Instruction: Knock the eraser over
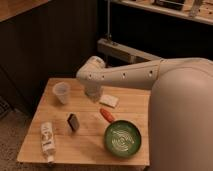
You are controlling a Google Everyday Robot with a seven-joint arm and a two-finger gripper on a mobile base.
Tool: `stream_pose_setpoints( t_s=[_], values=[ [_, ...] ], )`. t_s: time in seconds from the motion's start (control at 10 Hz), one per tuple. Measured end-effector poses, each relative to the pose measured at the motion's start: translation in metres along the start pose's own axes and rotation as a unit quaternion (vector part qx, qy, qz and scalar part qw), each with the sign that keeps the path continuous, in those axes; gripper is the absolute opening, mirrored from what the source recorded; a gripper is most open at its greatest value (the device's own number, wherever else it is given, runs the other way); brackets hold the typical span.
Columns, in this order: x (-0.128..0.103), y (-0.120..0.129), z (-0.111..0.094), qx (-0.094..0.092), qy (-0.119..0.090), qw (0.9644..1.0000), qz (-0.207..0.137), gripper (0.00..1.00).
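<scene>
The eraser [73,122] is a small dark block standing on the wooden table [85,137], left of centre. My white arm reaches in from the right, above the table. My gripper [94,93] hangs below the arm's wrist over the back of the table, between the clear cup [62,92] and the pale beige pad [109,100]. It is up and to the right of the eraser, apart from it.
A white labelled bottle [47,140] lies near the front left edge. A green pan [122,139] sits at the front right, with its orange handle pointing back and left. Dark cabinets stand behind the table.
</scene>
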Motion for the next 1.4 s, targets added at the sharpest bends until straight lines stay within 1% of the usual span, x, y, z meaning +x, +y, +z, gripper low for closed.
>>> stream_pose_setpoints(
  t_s=[0.3,0.6,0.9,1.2,1.4],
  values=[
    [-0.009,0.001,0.004,0.0,-0.002,1.0,-0.008,0.03],
    [-0.011,-0.003,0.008,0.003,-0.001,1.0,-0.01,0.03],
    [-0.019,0.0,0.01,0.003,-0.002,0.9999,-0.017,0.03],
    [-0.022,-0.001,0.012,0.004,0.0,0.9998,-0.022,0.03],
    [-0.028,0.0,0.013,0.004,-0.003,0.9996,-0.029,0.03]
  ],
)
